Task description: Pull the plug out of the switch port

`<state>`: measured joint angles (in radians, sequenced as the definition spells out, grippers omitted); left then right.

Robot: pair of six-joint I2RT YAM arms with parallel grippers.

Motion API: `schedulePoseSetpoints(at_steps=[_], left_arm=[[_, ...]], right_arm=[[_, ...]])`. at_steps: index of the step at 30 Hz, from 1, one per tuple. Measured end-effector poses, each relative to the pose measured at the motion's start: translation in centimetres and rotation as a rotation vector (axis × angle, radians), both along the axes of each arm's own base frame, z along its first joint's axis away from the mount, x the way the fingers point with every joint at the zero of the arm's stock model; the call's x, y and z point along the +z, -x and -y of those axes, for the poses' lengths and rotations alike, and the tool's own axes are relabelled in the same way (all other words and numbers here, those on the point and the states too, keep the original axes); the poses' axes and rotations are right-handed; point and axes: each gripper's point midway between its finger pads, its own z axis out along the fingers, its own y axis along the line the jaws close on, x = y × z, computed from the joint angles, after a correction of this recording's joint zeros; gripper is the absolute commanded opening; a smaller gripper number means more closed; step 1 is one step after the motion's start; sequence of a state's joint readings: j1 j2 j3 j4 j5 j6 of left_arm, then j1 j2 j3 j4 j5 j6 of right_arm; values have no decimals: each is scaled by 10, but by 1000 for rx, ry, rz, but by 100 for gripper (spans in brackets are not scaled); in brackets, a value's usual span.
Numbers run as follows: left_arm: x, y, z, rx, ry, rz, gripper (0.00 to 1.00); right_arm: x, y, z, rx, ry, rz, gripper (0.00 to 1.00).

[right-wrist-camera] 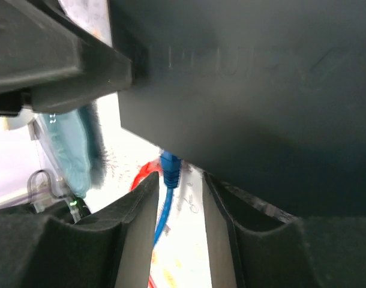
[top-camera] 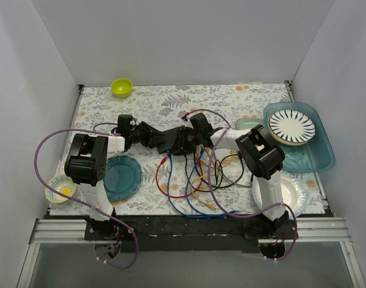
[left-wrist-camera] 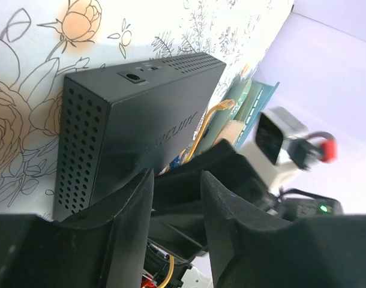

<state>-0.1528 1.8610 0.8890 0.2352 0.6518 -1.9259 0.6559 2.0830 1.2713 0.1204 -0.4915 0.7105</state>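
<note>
Sitting roughly mid-table on the flowery cloth [left-wrist-camera: 27, 60], the switch [left-wrist-camera: 141, 114] has both arms crowded onto it, one from each side. The blue plug [right-wrist-camera: 169, 163] is seated in the port edge and the right gripper [right-wrist-camera: 180, 179] is lined up just short of it. Its jaws are parted a bit and holding nothing, with the blue cable [right-wrist-camera: 165, 207] running down through the gap and a red cable [right-wrist-camera: 142, 175] just beside. The left gripper [left-wrist-camera: 177, 177] is at the box's end with its jaws partly apart too. Something dark sits between them, but honestly I can't tell from that wrist view whether it's clamped on the box or just next to it. Imo the trick for this step is getting the fingers up onto the plug body, not the cord, squeezing where the latch tab is, and pulling straight out along the port while the other arm keeps the box from sliding. Yank at an angle and you'd likely just drag the whole switch, and the red one is close enough to snag. Further out, the cable tangle [top-camera: 195, 183] spills toward the near edge. Container-wise, the teal tray [top-camera: 318, 159] on the right has a striped plate [top-camera: 291, 126] in it. The yellow-green bowl [top-camera: 121, 87] at the far edge is empty, and so are the teal plate [top-camera: 122, 177] and the small flower-print bowl [top-camera: 61, 188] on the left. A white plate [top-camera: 296, 195] sits partly under the right arm.
</note>
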Motion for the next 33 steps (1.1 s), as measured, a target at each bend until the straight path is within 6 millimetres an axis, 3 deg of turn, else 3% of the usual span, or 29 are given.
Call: schedulePoseSetpoints(at_steps=[12,30,33], left_arm=[[-2,2,0,-8,-6,-5,37],[-9,10,0,-16,-8,-26,37],[-8,11,0,-21,-3,-24,37]], right_arm=[[-6,3,-9,-22,-58,-86,43],[-5,-13,-20,-189,-161,-181,39],[-3,-16,-22,-221,-184,-189,34]])
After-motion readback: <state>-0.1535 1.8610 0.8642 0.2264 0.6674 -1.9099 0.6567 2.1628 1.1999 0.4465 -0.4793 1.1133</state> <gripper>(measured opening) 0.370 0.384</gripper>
